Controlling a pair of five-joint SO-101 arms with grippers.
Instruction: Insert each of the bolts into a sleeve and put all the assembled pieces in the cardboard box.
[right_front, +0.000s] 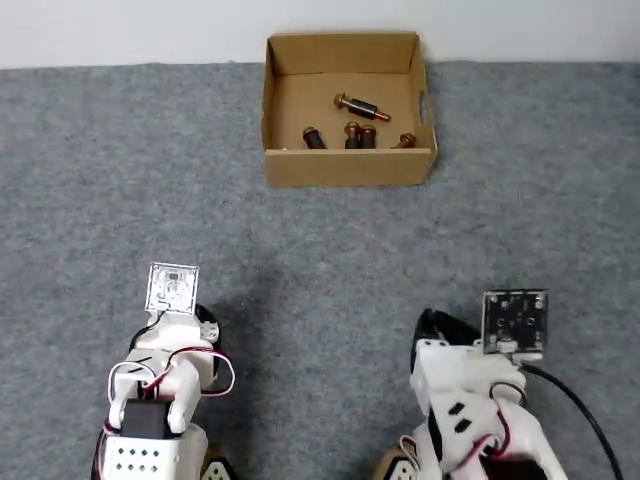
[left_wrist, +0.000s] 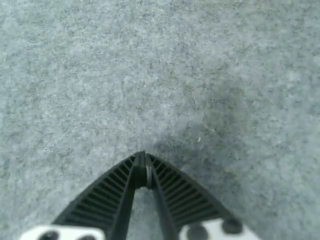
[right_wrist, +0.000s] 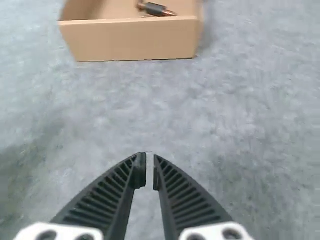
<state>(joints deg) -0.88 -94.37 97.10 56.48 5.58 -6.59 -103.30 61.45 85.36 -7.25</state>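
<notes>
High view looks down on a cardboard box (right_front: 350, 167) at the far side of the grey carpeted bench (right_front: 330, 260), its top open. Inside lie the assembled pieces (right_front: 353, 134), dark sleeves with copper-coloured bolts. Most are bunched along the near wall, and a lone piece (right_front: 358, 106) lies on its side apart from them, nearer the middle of the box floor. The left arm (right_front: 165, 370) and right arm (right_front: 470, 400) sit side by side at the near edge, well apart from the box. The left claw (left_wrist: 141, 162) is pressed closed on nothing above bare carpet. The right claw (right_wrist: 148, 167) is narrow, tips all but touching, empty, and points toward the box.
</notes>
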